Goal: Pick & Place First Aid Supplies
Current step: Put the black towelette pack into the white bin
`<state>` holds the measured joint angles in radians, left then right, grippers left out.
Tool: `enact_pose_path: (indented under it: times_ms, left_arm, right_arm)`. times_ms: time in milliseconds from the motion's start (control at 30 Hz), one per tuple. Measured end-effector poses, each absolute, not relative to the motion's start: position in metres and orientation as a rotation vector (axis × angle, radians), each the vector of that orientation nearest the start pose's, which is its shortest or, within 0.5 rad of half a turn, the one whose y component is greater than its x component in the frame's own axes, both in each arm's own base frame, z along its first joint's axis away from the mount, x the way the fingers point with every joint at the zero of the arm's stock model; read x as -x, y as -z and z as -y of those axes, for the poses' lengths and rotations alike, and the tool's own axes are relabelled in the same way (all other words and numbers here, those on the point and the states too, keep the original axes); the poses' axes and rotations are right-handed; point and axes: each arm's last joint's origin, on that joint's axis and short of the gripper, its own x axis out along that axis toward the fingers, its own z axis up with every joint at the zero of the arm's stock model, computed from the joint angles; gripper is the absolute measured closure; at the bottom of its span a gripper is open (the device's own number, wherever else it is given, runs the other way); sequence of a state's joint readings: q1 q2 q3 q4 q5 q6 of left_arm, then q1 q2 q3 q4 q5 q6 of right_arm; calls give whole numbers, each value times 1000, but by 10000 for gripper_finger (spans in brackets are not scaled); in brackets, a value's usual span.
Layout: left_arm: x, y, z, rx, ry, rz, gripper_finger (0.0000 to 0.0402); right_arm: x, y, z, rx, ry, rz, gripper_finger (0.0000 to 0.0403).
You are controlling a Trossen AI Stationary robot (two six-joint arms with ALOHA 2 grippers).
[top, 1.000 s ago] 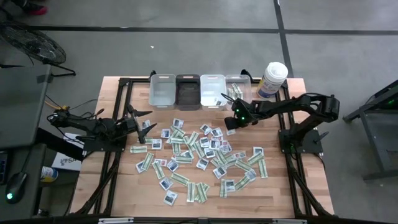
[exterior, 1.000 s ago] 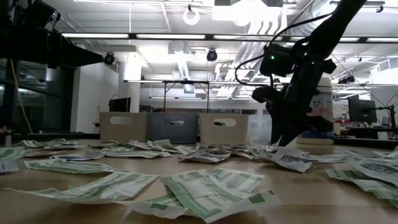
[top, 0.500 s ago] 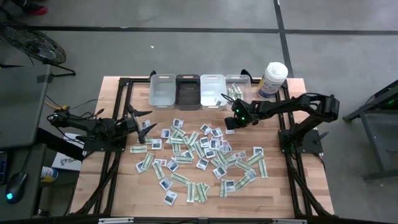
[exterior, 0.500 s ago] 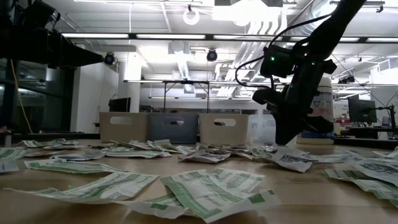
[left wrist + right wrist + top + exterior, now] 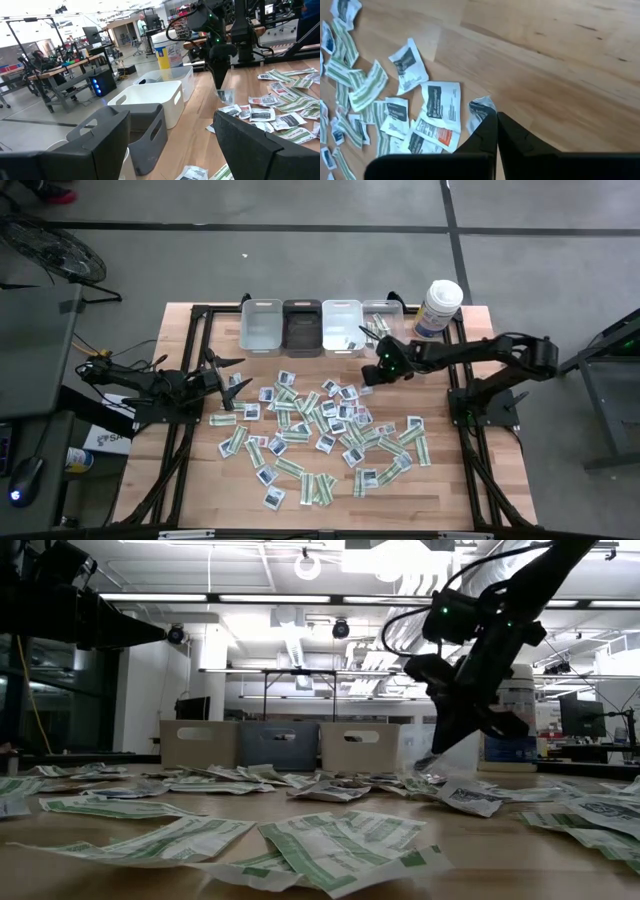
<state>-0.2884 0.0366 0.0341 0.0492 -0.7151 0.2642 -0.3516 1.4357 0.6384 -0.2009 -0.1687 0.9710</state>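
High view: the right claw [image 5: 367, 372] is positioned near the clear bin [image 5: 381, 323], nearer than the left claw [image 5: 236, 380], which stands wide.

Low view: a white packet [image 5: 452, 754] is held pinched, hanging lengthwise above the bench [image 5: 500, 860].

Right wrist view: the fingers are seen closed on the packet's edge.

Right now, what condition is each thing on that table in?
Right gripper: shut on a squarish white paper packet, raised off the table.
Left gripper: open, holding nothing, at the table's left side.
Scattered paper packets: lying flat on the wood.
Four small plastic bins: upright.
Tall white canister: upright.
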Motion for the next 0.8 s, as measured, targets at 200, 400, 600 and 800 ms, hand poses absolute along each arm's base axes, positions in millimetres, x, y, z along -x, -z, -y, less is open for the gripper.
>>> enact_pose_path:
  times_ms: [200,400,600,800]
  left_arm:
    - [-92,-177,8,-237,-429,-15,121]
    - [-92,-177,8,-237,-430,-15,121]
    - [-92,-177,8,-238,-429,-16,121]
    - [-92,-177,8,-237,-429,-15,121]
  right_arm:
    - [-237,-153,82,-1144,629,-812,403]
    - [-238,-154,82,-1143,615,-803,403]
    - [-241,-157,82,-1147,582,-770,403]
    - [-247,-163,84,-1157,547,-698,403]
